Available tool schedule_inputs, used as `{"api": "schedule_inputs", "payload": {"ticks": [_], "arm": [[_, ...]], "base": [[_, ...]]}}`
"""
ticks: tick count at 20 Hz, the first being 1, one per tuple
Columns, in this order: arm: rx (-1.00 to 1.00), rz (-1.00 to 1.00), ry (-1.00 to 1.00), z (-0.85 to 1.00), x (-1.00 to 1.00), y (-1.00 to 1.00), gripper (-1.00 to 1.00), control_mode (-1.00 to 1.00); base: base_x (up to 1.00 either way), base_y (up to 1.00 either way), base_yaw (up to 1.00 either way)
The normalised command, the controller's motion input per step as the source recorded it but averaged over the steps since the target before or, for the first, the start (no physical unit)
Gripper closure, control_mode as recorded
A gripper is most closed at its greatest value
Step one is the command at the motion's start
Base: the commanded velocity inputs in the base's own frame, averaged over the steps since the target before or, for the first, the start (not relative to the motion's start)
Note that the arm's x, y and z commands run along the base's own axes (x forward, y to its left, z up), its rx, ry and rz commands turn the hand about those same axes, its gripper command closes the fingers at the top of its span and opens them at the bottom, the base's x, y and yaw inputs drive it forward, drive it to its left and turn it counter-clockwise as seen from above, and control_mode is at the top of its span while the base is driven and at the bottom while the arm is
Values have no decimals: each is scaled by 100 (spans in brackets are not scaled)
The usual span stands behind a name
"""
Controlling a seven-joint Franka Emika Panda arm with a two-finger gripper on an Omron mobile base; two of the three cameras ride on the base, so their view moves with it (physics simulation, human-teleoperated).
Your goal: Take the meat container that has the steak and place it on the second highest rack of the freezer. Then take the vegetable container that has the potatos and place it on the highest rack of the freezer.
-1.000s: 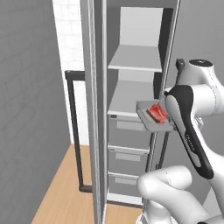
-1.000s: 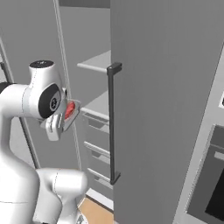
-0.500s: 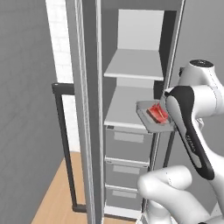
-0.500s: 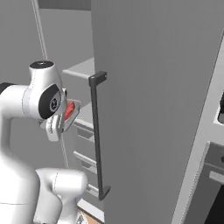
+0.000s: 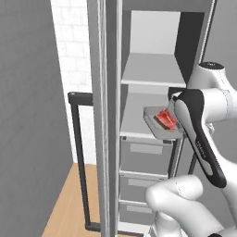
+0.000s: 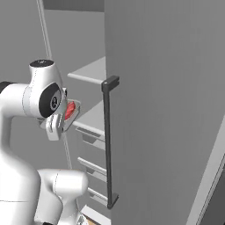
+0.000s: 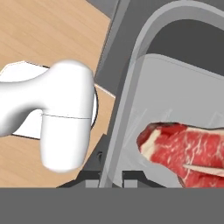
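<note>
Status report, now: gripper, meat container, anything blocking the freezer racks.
Gripper shut on meat container rim. Steak inside; container held in front of the second highest rack, at the open freezer. Nothing seen on that rack.

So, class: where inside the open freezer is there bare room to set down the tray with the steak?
Both shelf boards look bare: the upper shelf and the lower shelf above the drawers. Crowded: the right edge, where the hand holds the tray with the steak.

Pale brick wall (image 5: 74,51), wooden floor (image 5: 69,203), grey panel (image 5: 28,115) at left.
</note>
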Motion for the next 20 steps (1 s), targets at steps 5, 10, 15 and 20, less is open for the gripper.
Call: {"api": "schedule_inputs", "payload": {"ticks": [5, 10, 15, 20], "arm": [[0, 0, 0, 0, 0, 0, 100, 100], [0, 0, 0, 0, 0, 0, 100, 100], [0, -7, 0, -36, 1, 1, 100, -100], [0, -13, 0, -33, 30, 5, 100, -100]], "base": [[9, 0, -15], [0, 0, -8], [1, 0, -2], [0, 0, 0]]}}
